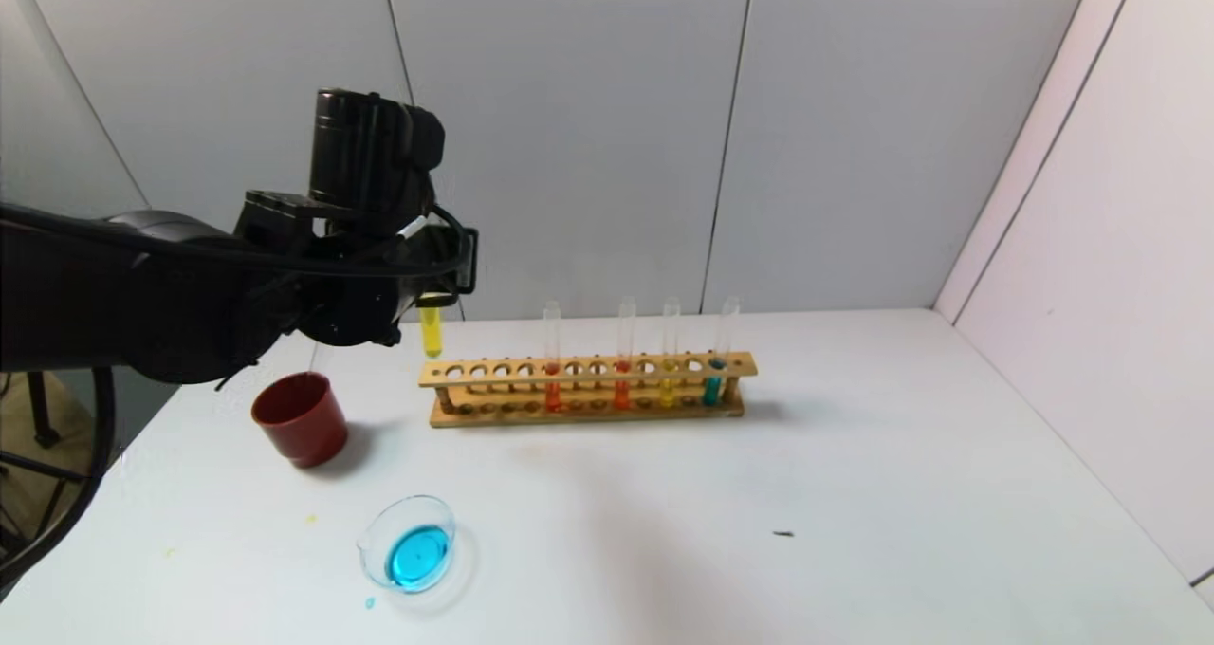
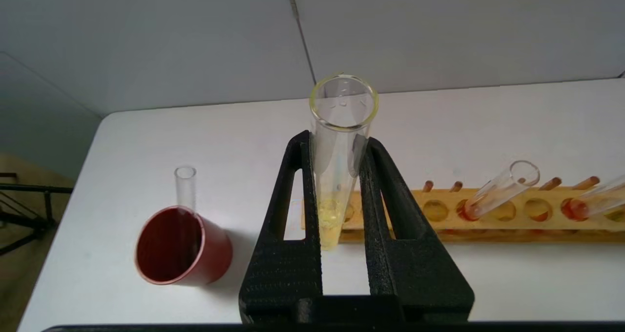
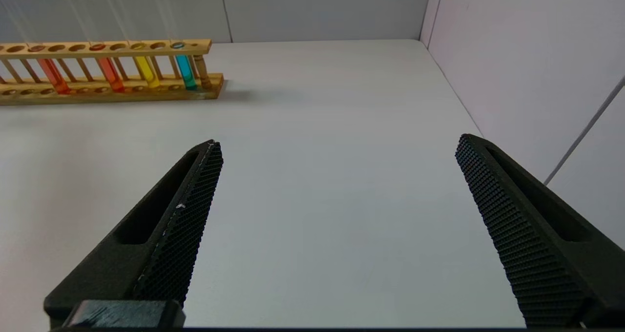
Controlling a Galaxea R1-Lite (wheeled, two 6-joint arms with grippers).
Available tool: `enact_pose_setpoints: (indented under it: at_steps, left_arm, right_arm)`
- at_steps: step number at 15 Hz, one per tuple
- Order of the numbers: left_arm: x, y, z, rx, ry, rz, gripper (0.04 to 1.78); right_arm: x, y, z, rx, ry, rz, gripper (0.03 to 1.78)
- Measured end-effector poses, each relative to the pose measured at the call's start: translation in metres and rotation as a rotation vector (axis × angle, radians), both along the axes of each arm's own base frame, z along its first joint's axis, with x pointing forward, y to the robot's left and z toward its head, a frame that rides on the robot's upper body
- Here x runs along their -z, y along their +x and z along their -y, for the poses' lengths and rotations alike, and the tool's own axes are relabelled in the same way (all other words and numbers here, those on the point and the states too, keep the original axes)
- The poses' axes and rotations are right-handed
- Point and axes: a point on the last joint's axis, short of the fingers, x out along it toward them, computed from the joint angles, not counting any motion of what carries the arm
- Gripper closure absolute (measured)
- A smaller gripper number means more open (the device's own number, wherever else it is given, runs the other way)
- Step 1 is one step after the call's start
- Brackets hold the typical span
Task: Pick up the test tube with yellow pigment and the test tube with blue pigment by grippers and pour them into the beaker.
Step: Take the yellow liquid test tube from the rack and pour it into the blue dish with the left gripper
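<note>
left gripper (image 2: 336, 141), black, on the left arm, is raised above the left end of the long wooden test tube rack (image 1: 588, 389). its jaws are closed on a slender clear glass test tube with yellow liquid (image 2: 337, 176) in its lower part, held upright with its bottom clear of the rack top.

rack contents, left to right: two clear tubes with orange-red liquid (image 1: 552, 379), one more tube with yellow liquid (image 1: 669, 379), then the clear tube with cyan-blue liquid (image 1: 714, 379) at the right end.

low wide clear glass beaker (image 1: 410, 543) on the near left of the white table (image 1: 854, 493), blue liquid pooled in it. dark red opaque cup (image 1: 301, 418) left of the rack.

right gripper (image 3: 337, 190) over bare table right of the rack, jaws wide apart, holding nothing.
</note>
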Motion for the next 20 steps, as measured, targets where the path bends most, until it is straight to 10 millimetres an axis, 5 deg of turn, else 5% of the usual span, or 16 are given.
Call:
enact_pose_setpoints:
  at_steps: [10, 20]
  left_arm:
    - [0.003, -0.053, -0.039, 0.006, 0.149, -0.095, 1.52]
    - [0.059, -0.08, -0.056, 0.113, 0.466, -0.379, 1.52]
  right_arm:
    - [0.0, 0.0, 0.0, 0.0, 0.0, 0.0, 0.07]
    - [0.0, 0.0, 0.0, 0.0, 0.0, 0.0, 0.07]
